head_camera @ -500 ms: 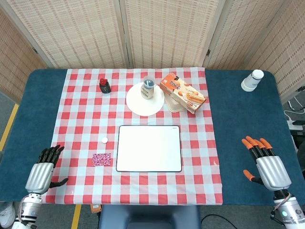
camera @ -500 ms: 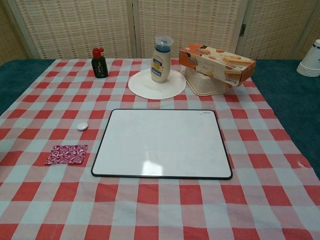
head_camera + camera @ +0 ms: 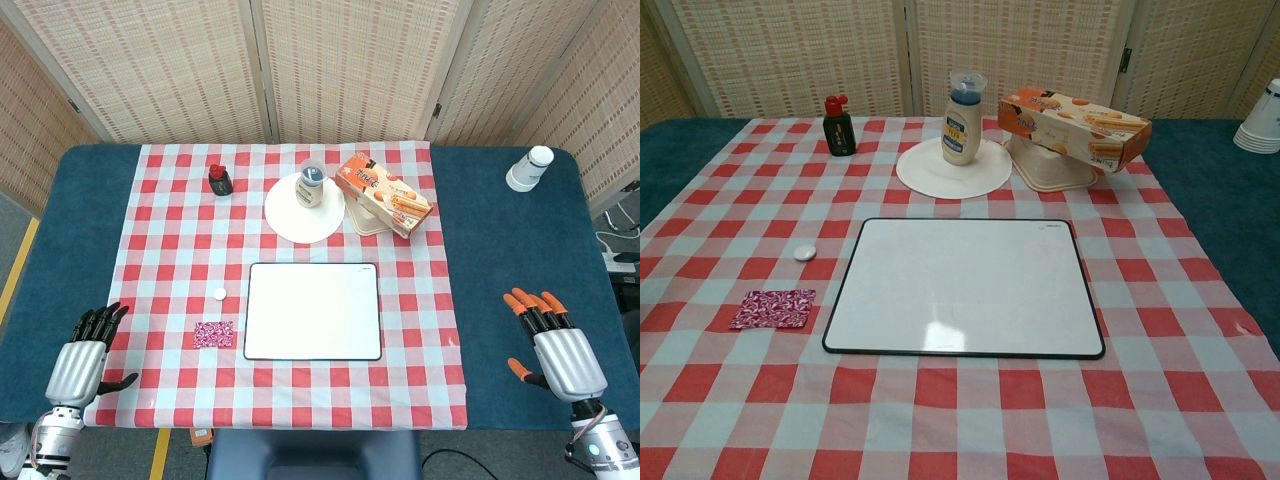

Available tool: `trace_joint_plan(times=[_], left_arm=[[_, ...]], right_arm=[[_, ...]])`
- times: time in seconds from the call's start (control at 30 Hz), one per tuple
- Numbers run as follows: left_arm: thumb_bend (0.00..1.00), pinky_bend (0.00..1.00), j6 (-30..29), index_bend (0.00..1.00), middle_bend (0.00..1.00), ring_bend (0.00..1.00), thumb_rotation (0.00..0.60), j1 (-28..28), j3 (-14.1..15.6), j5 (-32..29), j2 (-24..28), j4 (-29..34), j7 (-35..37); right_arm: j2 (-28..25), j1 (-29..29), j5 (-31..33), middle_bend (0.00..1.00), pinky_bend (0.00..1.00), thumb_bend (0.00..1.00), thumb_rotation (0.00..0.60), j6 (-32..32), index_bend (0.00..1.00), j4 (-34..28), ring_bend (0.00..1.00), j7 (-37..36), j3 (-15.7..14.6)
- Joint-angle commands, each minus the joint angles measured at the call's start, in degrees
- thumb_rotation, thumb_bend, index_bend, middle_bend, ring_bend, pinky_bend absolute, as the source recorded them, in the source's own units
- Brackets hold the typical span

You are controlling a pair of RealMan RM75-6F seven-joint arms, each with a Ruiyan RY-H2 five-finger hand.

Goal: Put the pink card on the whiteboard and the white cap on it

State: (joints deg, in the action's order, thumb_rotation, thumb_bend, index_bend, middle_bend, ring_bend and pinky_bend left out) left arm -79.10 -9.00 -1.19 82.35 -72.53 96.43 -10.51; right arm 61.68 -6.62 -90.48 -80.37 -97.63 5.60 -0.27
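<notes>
The pink patterned card [image 3: 213, 334] [image 3: 773, 308] lies flat on the checked cloth, just left of the whiteboard [image 3: 313, 311] [image 3: 965, 287]. A small white cap [image 3: 219, 294] [image 3: 804, 253] sits on the cloth a little beyond the card. The whiteboard is bare. My left hand [image 3: 85, 358] hovers at the table's near left corner, fingers spread, holding nothing. At the near right corner my right hand [image 3: 556, 348], with orange fingertips, is spread and empty too. Only the head view shows the hands.
Behind the whiteboard stand a white plate [image 3: 290, 212] with a mayonnaise bottle [image 3: 311, 186], a biscuit box [image 3: 381, 194] on a container, and a small dark bottle [image 3: 219, 179]. A stack of paper cups [image 3: 528, 168] stands at the far right.
Both hands have barely moved. The card, cap and whiteboard have not moved.
</notes>
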Motion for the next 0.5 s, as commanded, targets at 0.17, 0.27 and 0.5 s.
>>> trace_joint_plan(times=[0.17, 0.27, 0.5], left_arm=[[0.11, 0.0, -0.1, 0.0, 0.0, 0.0, 0.6, -0.4, -0.5, 0.2, 0.4, -0.6, 0.5], [0.11, 0.0, -1.1, 0.0, 0.0, 0.0, 0.6, -0.2, -0.6, 1.0, 0.6, -0.6, 0.5], [0.13, 0.72, -5.8, 0.01, 0.38, 0.53, 0.6, 0.1, -0.7, 6.9, -1.6, -4.7, 2.6]], right_arm=[[0.1, -0.2, 0.2, 0.03, 0.09, 0.19, 0.6, -0.2, 0.09, -0.1, 0.0, 0.1, 0.4], [0.1, -0.5, 0.6, 0.03, 0.09, 0.19, 0.6, 0.7, 0.09, 0.0, 0.0, 0.2, 0.3], [-0.1, -0.2, 0.0, 0.03, 0.09, 0.19, 0.6, 0.3, 0.09, -0.2, 0.0, 0.2, 0.0]])
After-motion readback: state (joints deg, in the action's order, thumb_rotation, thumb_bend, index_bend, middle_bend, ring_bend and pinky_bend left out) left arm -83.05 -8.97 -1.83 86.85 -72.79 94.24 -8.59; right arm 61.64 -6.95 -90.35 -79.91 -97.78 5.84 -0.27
